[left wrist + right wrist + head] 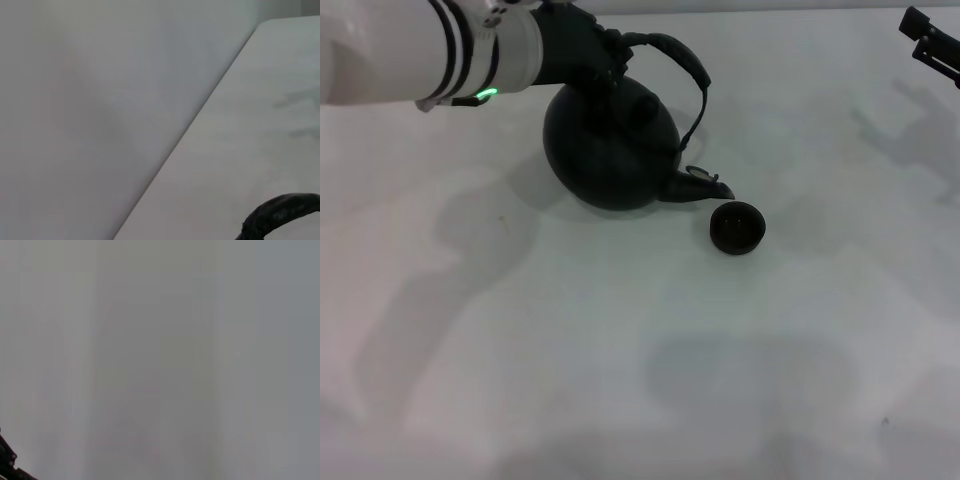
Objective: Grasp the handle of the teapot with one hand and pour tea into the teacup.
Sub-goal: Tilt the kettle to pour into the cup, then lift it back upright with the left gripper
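From my remote station, the head view shows the large round matte black teapot [610,150] on the white table [620,350], tipped toward the robot's right so that its short curved spout [700,185] dips low. The spout's tip hangs just beside and slightly above the rim of the tiny round dark handleless teacup [737,227], which sits upright on the table to the pot's right; I cannot tell whether the two touch, and I see no stream of liquid.

The left gripper [588,52], dark and carried on the white left arm [410,50] with black bands and a small green light, sits at the top of the pot and is clamped around the left end of the thick black arched handle [680,70]. The rest of that loop swings out to the right and down toward the spout side. In the left wrist view, only a rough black curve of the handle [280,212] shows at one corner, over the pale tabletop and its edge.

The right gripper [930,40] hangs above the far right edge of the table, well apart from pot and cup; its fingers stand open. The right wrist view shows only blank grey, with a sliver of dark hardware at one corner.
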Controlling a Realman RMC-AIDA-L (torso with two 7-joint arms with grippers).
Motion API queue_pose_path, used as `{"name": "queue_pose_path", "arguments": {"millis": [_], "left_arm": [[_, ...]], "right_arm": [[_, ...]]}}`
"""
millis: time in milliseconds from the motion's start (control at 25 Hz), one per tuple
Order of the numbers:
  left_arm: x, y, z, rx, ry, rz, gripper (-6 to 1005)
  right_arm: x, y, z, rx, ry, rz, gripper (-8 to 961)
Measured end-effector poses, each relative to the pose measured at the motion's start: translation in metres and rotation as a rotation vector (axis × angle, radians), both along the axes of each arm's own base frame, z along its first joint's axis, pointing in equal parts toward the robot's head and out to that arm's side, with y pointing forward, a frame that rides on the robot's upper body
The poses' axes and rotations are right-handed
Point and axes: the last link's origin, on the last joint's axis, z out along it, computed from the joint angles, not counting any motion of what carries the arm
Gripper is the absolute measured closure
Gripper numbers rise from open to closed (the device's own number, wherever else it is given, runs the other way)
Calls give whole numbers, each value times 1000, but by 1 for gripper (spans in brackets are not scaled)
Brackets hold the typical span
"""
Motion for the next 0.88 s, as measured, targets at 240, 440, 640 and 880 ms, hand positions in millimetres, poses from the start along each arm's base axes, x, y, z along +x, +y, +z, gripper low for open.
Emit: {"name": "queue_pose_path", "arguments": {"millis": [240, 440, 640, 880], "left_arm": [[6, -2, -5, -7, 29, -18, 859], [10, -4, -9, -19, 49, -33, 861], [14, -5, -9, -23, 56, -44, 864], [16, -7, -6, -6, 89, -56, 864]], "right_arm": [[0, 0, 0, 1, 4, -2, 112], [2, 0, 1, 13, 27, -16, 113], [3, -1, 2, 20, 33, -23, 113], [5, -1, 2, 21, 30, -34, 113]]}}
